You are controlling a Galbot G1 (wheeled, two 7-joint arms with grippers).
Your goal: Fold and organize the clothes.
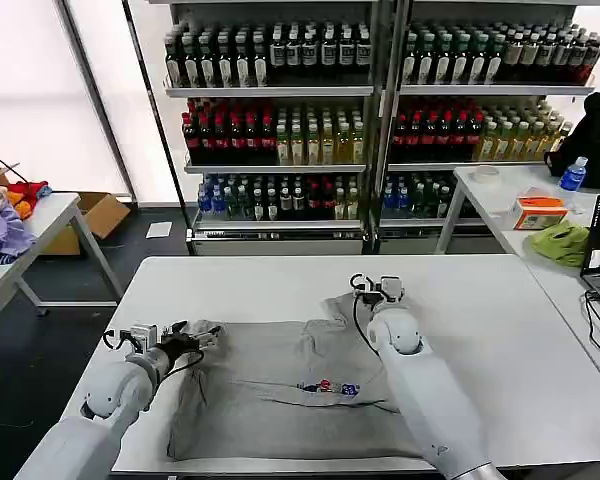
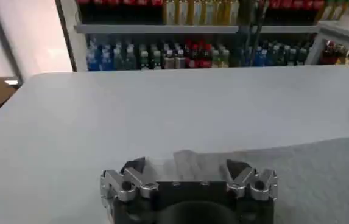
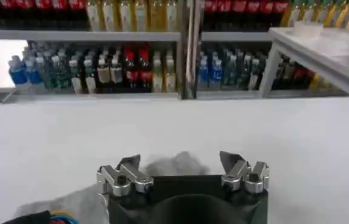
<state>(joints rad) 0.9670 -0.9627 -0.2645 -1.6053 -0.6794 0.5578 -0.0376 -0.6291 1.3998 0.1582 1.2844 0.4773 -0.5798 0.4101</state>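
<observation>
A light grey shirt (image 1: 280, 385) is spread on the white counter (image 1: 480, 300), its long axis running left to right. The left hand (image 1: 202, 335) is set released at the far-left corner, the right hand (image 1: 378, 290) released at the far-right edge, each nearest its own end

A light grey cotton shirt (image 1: 280, 385) with a small multicolour chest print (near its middle) lies spread flat, slightly rumpled, on the white tabletop (image 1: 500, 300).

shirt (image 1: 280, 385) on table (image 1: 500, 330) | left gripper (image 1: 202, 337) at its left edge | right gripper (image 1: 378, 291) behind
</observation>
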